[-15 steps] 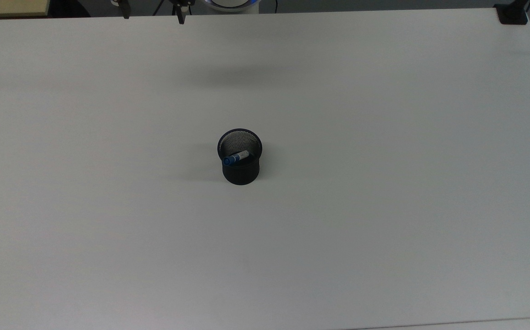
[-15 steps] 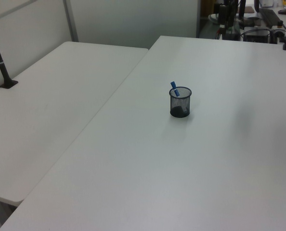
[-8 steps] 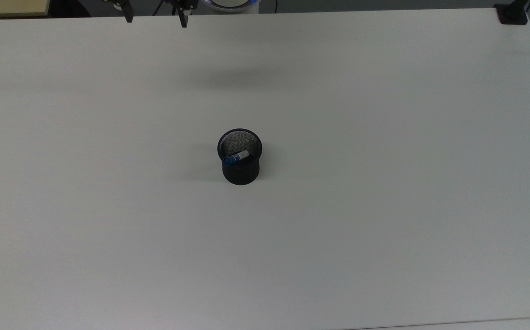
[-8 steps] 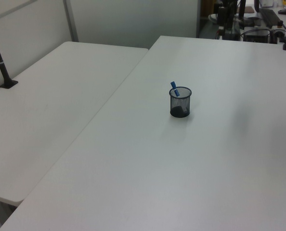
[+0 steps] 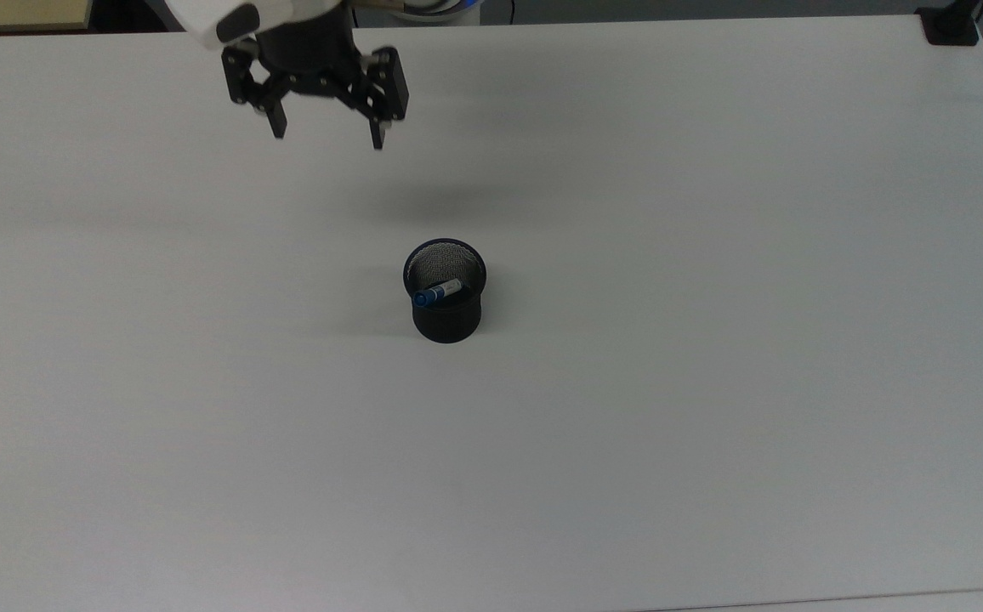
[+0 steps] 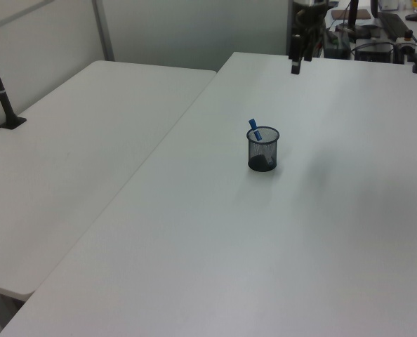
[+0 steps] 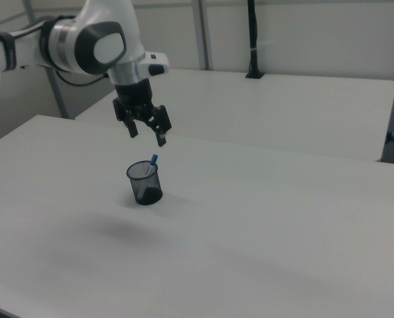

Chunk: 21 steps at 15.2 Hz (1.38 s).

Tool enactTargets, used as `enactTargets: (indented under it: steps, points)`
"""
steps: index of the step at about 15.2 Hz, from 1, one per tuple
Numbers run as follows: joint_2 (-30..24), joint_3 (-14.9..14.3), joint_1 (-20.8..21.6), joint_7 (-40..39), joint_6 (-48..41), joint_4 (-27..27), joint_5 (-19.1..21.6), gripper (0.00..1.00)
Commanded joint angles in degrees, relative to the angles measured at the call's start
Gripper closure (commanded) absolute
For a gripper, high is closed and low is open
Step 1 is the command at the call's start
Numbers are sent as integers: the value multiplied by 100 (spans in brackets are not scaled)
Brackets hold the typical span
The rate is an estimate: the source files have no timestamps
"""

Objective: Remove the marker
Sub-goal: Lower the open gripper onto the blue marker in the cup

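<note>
We see a slim white-barrelled marker with a blue cap (image 5: 437, 293) standing tilted inside a black mesh cylindrical cup (image 5: 447, 316), which sits upright near the middle of a broad white table (image 5: 713, 340). In the top view the marker's blue cap leans toward the top view's left against the cup's rim, and in the left view the blue cap pokes up above the rim on the left view's left side (image 6: 254, 129) of the cup (image 6: 263, 151). In the right view the cap shows just above the rim (image 7: 153, 159) of the cup (image 7: 144, 183). The black two-finger gripper (image 5: 326, 139) of the white robot arm (image 7: 84, 43) hangs in the air above the table with its fingers spread wide and nothing between them. In the top view it lies well apart from the cup, toward the upper left; in the right view the gripper (image 7: 148, 136) hangs above the cup, its fingertips pointing downward and clear of the marker. A soft shadow (image 5: 449, 204) falls on the table just beyond the cup in the top view. A second white table (image 6: 68, 161) adjoins the first on the left view's left.
</note>
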State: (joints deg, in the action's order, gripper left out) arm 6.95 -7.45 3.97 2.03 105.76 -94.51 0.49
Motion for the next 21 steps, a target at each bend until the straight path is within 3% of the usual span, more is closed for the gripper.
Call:
enactTargets:
  steps: [1, 5, 8, 12, 21]
  points:
    - [691, -19, 183, 648, 881, 160, 187, 0]
    - [1342, -19, 438, 1088, 1762, 222, 285, 0]
    - [1870, -19, 473, 1528, 1869, 731, 267, 0]
    - [1871, -19, 491, 1555, 1834, 767, 293, 3]
    - [1924, -19, 649, 1537, 1729, 767, 223, 32]
